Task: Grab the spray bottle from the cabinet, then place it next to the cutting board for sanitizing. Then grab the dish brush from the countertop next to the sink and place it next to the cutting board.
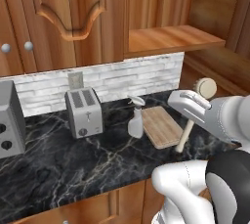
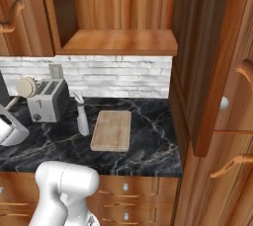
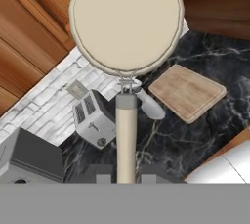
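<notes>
First half looks done: bottle [image 1: 135, 120] stands mid-frame on the tabletop [image 1: 58, 162], just beside the board [image 1: 162, 126]. Hand [image 3: 126, 175] pinches the brush [image 1: 197, 105] aloft at centre right; placing it remains

1. A glossy white robot arm [image 1: 215, 115] fills the lower right of the left base frame, its casing smooth and rounded.
2. A dark, near-black joint band [image 1: 229, 179] wraps the arm at the right edge, trimmed with a grey strip.
3. A bulbous white shoulder housing [image 2: 66, 183] swells at the lower left of the right base frame.
4. Two small dark fingertips [image 3: 100, 173] rise at the hand frame's bottom.
</notes>
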Controlling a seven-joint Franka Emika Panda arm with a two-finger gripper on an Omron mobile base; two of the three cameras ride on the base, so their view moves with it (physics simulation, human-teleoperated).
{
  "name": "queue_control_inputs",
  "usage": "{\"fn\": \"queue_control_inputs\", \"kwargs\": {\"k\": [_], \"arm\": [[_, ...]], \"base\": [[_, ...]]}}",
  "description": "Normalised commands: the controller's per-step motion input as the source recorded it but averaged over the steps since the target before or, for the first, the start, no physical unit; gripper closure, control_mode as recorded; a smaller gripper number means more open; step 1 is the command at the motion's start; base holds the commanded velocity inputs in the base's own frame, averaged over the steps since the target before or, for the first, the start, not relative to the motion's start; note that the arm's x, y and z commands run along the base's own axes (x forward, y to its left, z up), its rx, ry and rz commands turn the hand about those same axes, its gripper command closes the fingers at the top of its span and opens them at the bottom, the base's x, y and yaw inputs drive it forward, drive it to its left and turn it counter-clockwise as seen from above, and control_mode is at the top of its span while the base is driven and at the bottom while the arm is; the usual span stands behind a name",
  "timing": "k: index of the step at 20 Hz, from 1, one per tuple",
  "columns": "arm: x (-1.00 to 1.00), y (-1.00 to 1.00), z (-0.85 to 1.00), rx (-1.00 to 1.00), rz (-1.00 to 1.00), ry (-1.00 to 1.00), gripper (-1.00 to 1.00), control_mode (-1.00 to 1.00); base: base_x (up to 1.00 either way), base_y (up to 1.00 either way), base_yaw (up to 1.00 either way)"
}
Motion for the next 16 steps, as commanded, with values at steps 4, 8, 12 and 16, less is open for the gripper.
{"fn": "queue_control_inputs", "kwargs": {"k": [4, 8, 12, 16], "arm": [[-0.04, -0.37, -0.06, 0.03, 0.00, 0.22, 1.00, -1.00], [0.08, -0.65, -0.26, -0.08, 0.00, 0.18, 1.00, -1.00], [0.66, -0.95, -0.52, -0.17, 0.03, 0.29, 1.00, -1.00], [0.90, -0.85, -0.48, -0.22, 0.05, 0.16, 1.00, -1.00]], "base": [[0.00, 0.00, 0.00], [0.00, 0.00, 0.00], [0.00, 0.00, 0.00], [0.00, 0.00, 0.00]]}}
